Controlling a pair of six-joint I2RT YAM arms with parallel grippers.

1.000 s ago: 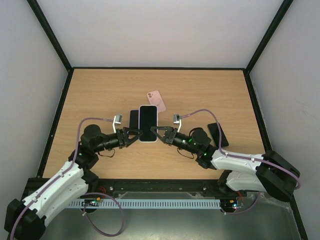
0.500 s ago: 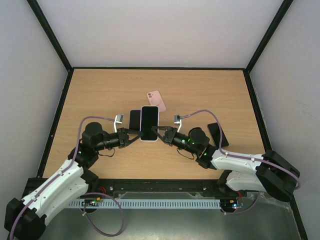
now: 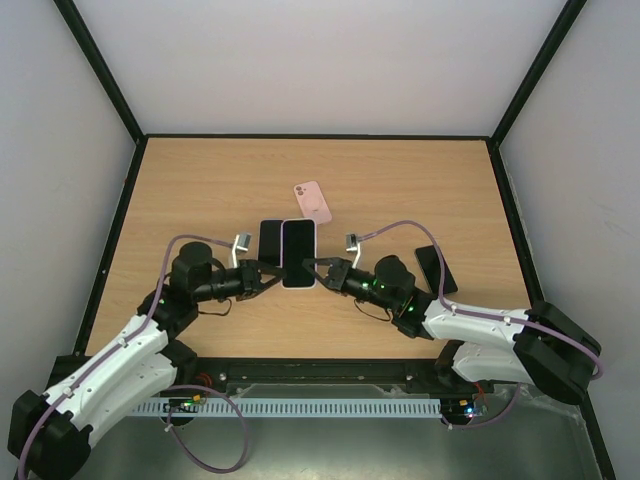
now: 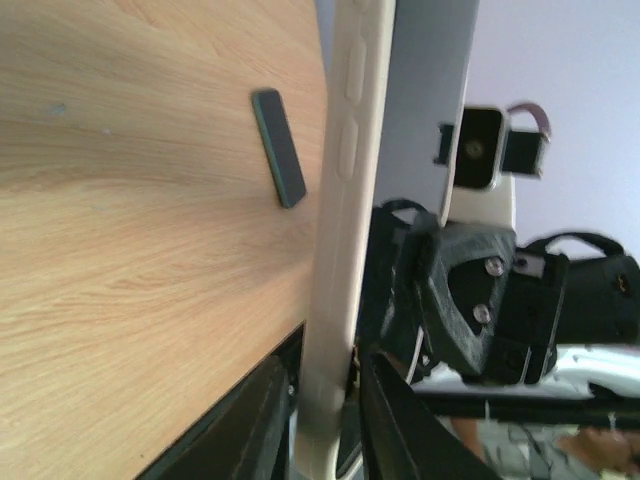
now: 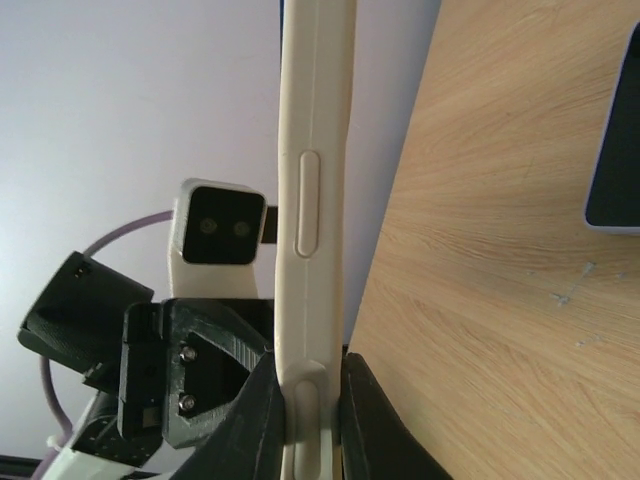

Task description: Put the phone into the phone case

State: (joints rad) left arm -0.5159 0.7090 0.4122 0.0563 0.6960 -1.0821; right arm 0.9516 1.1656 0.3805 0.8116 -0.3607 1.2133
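Note:
A white phone case (image 3: pixel 298 253) with a dark screen face inside its rim hangs well above the table, pinched from the right side only. My left gripper (image 3: pixel 270 275) is partly open around its left edge and my right gripper (image 3: pixel 318 268) is shut on its right edge. The left wrist view shows the case (image 4: pixel 345 230) edge-on between the left gripper's (image 4: pixel 325 410) fingers. The right wrist view shows the case (image 5: pixel 312 200) with its button covers, clamped in the right gripper (image 5: pixel 312 410). A dark phone (image 3: pixel 270 240) lies flat just left of the case.
A pink phone case (image 3: pixel 312 202) lies behind the held case. Another black phone (image 3: pixel 435 268) lies at the right, beside the right arm; it also shows in the left wrist view (image 4: pixel 278 147). A phone's edge (image 5: pixel 615 150) shows in the right wrist view.
The held case has shifted slightly down and looks narrower, turned more on edge. Both grippers have followed it and only the right one keeps its grip.

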